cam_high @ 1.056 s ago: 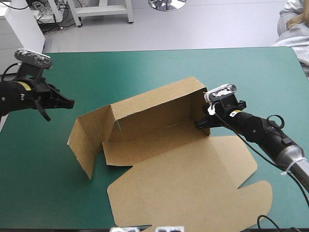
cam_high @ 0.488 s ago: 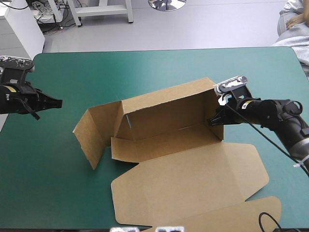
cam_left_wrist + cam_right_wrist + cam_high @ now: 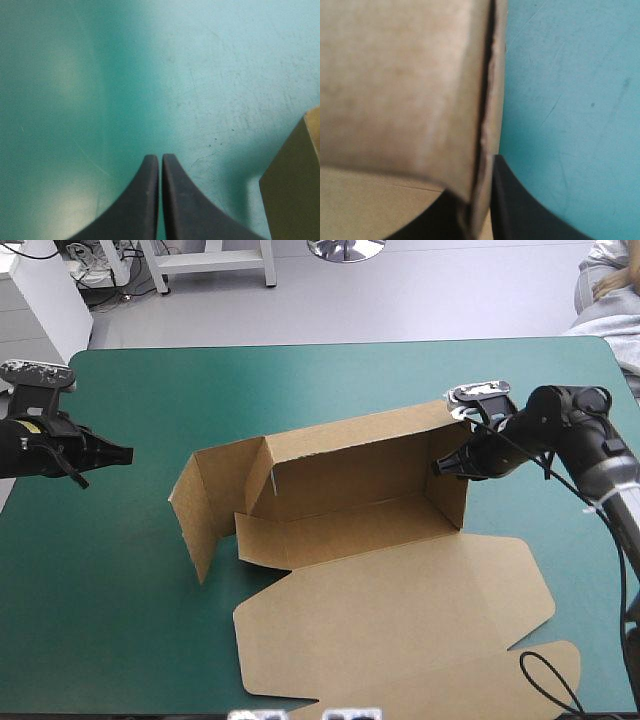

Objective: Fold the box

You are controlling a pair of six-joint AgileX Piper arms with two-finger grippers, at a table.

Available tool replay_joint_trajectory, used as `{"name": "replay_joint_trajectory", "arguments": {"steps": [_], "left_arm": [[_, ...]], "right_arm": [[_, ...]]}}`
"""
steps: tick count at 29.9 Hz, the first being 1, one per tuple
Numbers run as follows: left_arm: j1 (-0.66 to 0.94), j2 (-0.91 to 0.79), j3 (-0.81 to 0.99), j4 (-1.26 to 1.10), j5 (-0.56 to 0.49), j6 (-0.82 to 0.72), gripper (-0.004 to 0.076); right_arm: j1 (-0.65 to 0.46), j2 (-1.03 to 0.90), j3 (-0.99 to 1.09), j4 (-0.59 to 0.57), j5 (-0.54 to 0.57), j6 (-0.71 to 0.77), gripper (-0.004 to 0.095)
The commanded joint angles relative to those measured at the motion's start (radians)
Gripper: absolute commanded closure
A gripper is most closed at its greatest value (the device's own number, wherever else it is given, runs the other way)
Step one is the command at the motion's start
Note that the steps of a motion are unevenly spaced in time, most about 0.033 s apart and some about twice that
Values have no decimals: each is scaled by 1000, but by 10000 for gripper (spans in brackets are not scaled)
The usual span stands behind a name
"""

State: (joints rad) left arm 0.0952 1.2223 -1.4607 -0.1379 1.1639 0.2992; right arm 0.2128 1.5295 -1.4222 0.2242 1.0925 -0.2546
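Observation:
The brown box stands half raised at the table's middle. Its long back wall is up and its left end flap swings outward. The lid panel lies flat toward the near edge. My right gripper is shut on the box's right end wall, whose board edge runs between the black fingers. My left gripper hovers near the table's left edge, shut on nothing and well apart from the box. In the left wrist view the left gripper points at teal-green cover, with a corner of the box off to one side.
The lid's tuck flap reaches the table's near edge at the right. Teal-green cover stretches between my left gripper and the box's left flap. The table's far edge lies well behind the box.
My right gripper has pulled the box's right end wall to the right and farther back, and the whole box slid right with it. My left gripper drew back toward the left edge.

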Motion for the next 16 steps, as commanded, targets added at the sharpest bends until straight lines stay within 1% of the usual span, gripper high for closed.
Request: {"name": "replay_joint_trajectory", "arguments": {"steps": [1, 4, 6, 9, 13, 16], "left_arm": [[1, -22, -24, -24, -55, -5, 718], [1, -22, -24, -26, -59, -5, 718], [1, -22, -24, -26, -59, -3, 718], [1, -22, -24, -28, -61, -3, 718], [1, -22, -24, -28, -61, -3, 718], [1, -22, -24, -28, -59, -3, 718]], "right_arm": [[-6, 51, -125, 27, -34, 13, 925], [-6, 129, -212, 27, -34, 24, 925], [-6, 180, -274, 27, -14, 24, 925], [-6, 267, -365, 25, 34, 41, 925], [-6, 346, -479, 26, 128, 44, 925], [-6, 359, -518, 21, 117, 35, 925]]}}
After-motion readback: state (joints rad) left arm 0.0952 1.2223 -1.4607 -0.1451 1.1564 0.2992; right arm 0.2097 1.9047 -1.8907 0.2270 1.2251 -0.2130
